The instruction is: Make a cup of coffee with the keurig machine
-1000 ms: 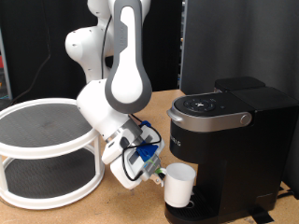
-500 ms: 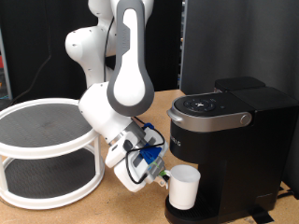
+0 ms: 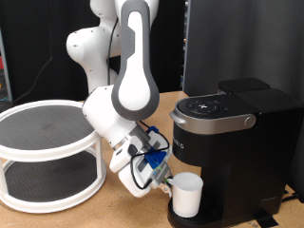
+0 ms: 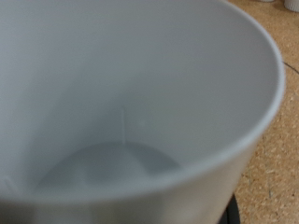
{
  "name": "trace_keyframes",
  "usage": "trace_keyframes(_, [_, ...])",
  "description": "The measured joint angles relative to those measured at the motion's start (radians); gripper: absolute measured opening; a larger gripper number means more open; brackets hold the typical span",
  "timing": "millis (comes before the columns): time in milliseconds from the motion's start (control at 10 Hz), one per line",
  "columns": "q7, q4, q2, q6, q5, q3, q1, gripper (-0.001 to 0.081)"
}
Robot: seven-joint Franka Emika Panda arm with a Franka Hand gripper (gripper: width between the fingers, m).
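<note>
The white cup [image 3: 186, 194] sits low over the round drip base [image 3: 195, 222] of the black keurig machine [image 3: 237, 142], under its brew head. The machine's silver lid handle [image 3: 217, 121] is down. My gripper [image 3: 167, 180] is at the cup's side towards the exterior view's left, shut on it. In the wrist view the cup's empty white inside [image 4: 131, 103] fills nearly the whole frame, and my fingers do not show there. White pods show at the wrist view's top right edge.
A white two-tier round rack [image 3: 43, 152] stands at the exterior view's left on the wooden table [image 3: 109, 211]. A dark panel [image 3: 237, 43] rises behind the machine. My wrist hangs low between the rack and the machine.
The gripper and cup have moved a little to the exterior view's right and down, further under the brew head and closer to the drip base.
</note>
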Motion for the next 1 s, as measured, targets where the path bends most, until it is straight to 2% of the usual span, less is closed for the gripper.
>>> trace_keyframes(100, [-0.004, 0.002, 0.009, 0.000, 0.003, 0.001, 0.000, 0.0174])
trace_keyframes(300, [-0.012, 0.002, 0.020, -0.003, 0.008, 0.002, 0.000, 0.0450])
trace_keyframes(400, [-0.015, 0.001, 0.022, -0.004, 0.012, 0.002, 0.000, 0.0450])
trace_keyframes(500, [-0.016, -0.002, 0.022, -0.004, 0.013, 0.002, 0.000, 0.0619])
trace_keyframes(600, [-0.016, -0.009, 0.017, -0.006, 0.010, 0.002, 0.000, 0.0619])
trace_keyframes(700, [-0.015, -0.024, 0.000, -0.019, -0.003, 0.000, -0.001, 0.0764])
trace_keyframes(1000, [0.028, -0.102, -0.103, -0.027, -0.102, -0.018, -0.009, 0.0799])
